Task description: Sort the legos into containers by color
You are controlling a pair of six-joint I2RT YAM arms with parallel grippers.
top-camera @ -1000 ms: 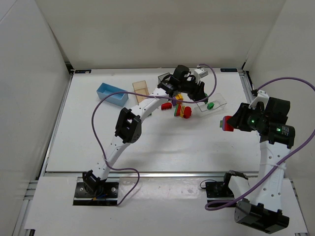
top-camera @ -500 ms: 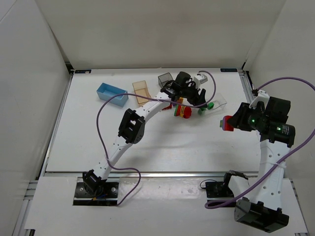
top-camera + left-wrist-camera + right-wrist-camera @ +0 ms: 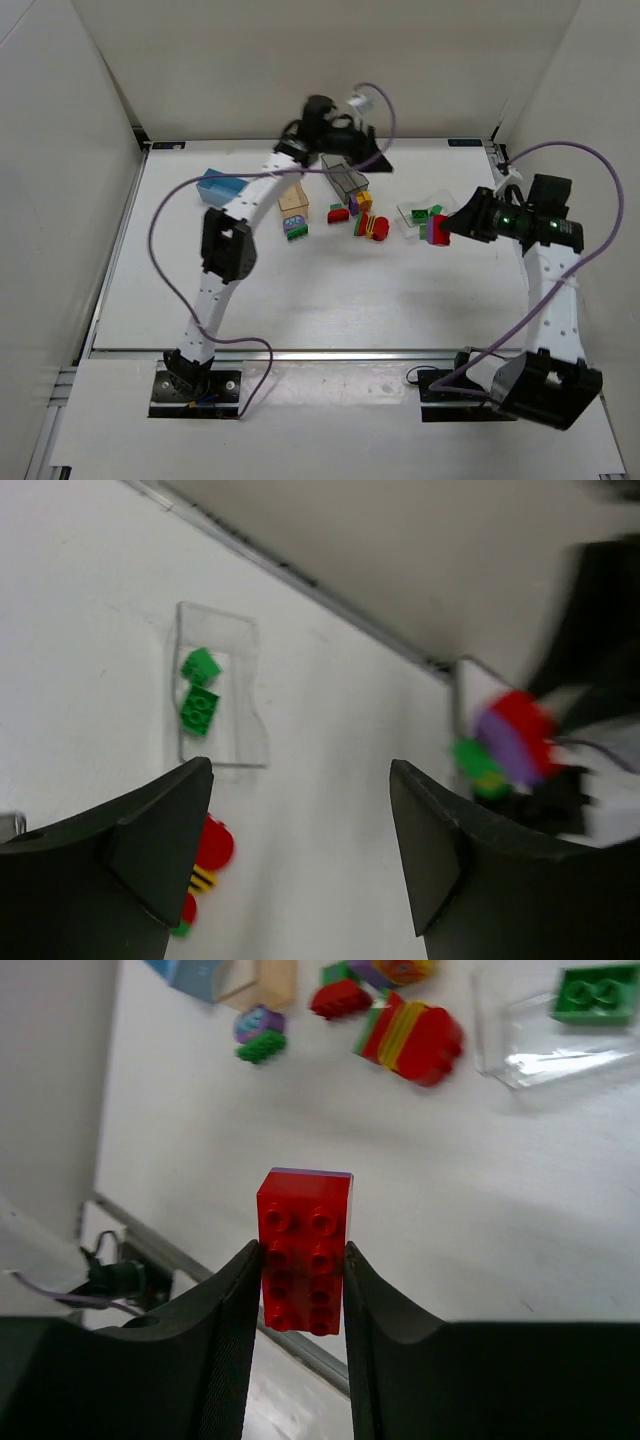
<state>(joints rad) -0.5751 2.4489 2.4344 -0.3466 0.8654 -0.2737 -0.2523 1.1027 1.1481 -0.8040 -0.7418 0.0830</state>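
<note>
Left pincer (image 3: 300, 790) is withdrawing while right pincer (image 3: 305, 1260) is bringing its load in.
The left, jaws apart and empty, is lifting toward upper centre, leaving two green legos (image 3: 198, 708) in the clear container (image 3: 250, 735). The right, clamped on a red-purple stack (image 3: 436, 229), is closing in beside that container.

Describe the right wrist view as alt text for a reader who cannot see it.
The right gripper pinches a red brick, purple at its far end, between two black fingers. Beyond it on the white table lie a red-and-yellow clump, a small red piece, a purple-and-green clump, and a clear bin holding a green brick.
</note>
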